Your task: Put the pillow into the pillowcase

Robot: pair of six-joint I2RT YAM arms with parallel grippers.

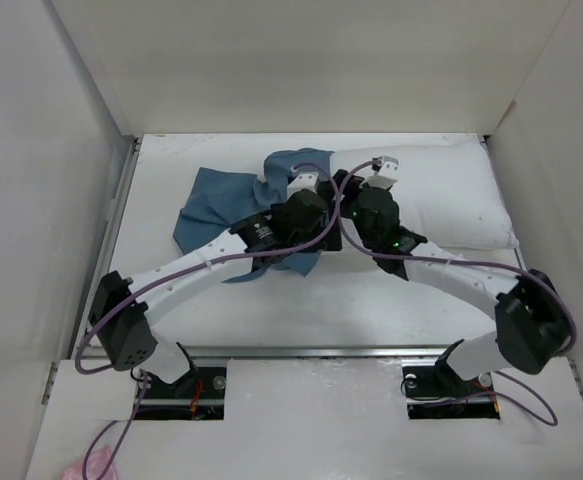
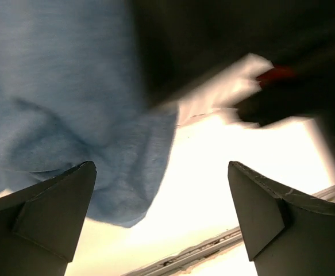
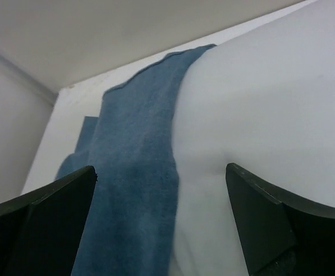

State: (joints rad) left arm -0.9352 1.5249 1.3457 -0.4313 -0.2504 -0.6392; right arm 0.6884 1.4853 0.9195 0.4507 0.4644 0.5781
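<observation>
The blue pillowcase (image 1: 221, 200) lies crumpled at the back left of the table, and one edge of it is pulled over the left end of the white pillow (image 1: 451, 195). Both grippers meet over that overlap. My left gripper (image 1: 311, 190) is open, and blue cloth (image 2: 69, 115) hangs in front of its left finger with nothing between the jaws (image 2: 161, 167). My right gripper (image 1: 366, 190) is open too (image 3: 160, 168). It hovers over the seam where the pillowcase edge (image 3: 138, 172) lies on the pillow (image 3: 259, 115).
White walls close in the table at the back (image 1: 311, 60) and on both sides. A metal rail (image 1: 321, 352) runs along the front edge. In the left wrist view the right arm (image 2: 282, 92) shows dark and blurred, close by.
</observation>
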